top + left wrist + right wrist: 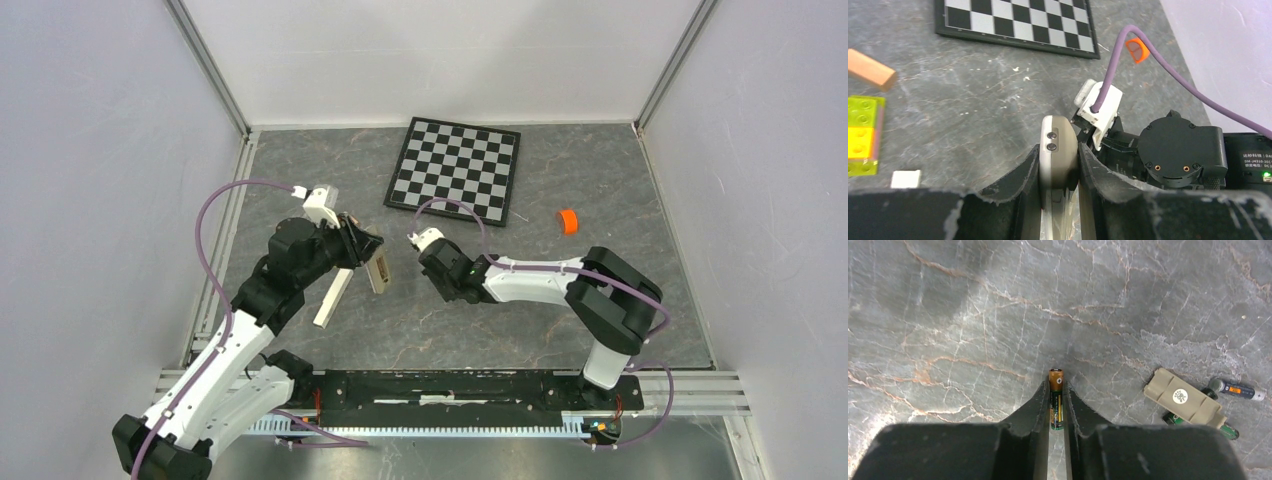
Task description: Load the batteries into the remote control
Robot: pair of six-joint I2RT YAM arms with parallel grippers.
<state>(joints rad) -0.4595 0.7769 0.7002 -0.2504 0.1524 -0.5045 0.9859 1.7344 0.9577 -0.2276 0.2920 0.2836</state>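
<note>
My left gripper (pixel 1058 152) is shut on the remote control (pixel 1058 131), a pale handset held on edge between the fingers. In the top view it (pixel 379 272) hangs from the left gripper (pixel 368 250) above the table. My right gripper (pixel 1056 390) is shut on one battery (pixel 1056 399), gold and green, plus end pointing away. It hovers over bare table just right of the remote (pixel 445 282). Several more batteries (pixel 1237 389) lie beside and partly under a beige battery cover (pixel 1184 401) on the table.
A checkerboard (pixel 455 170) lies at the back with an orange cap (pixel 568 220) to its right. A long cream block (pixel 333 297) lies below the left gripper. The left wrist view shows an orange wooden block (pixel 870 69), yellow-green bricks (pixel 863 135) and a small white piece (pixel 905 178).
</note>
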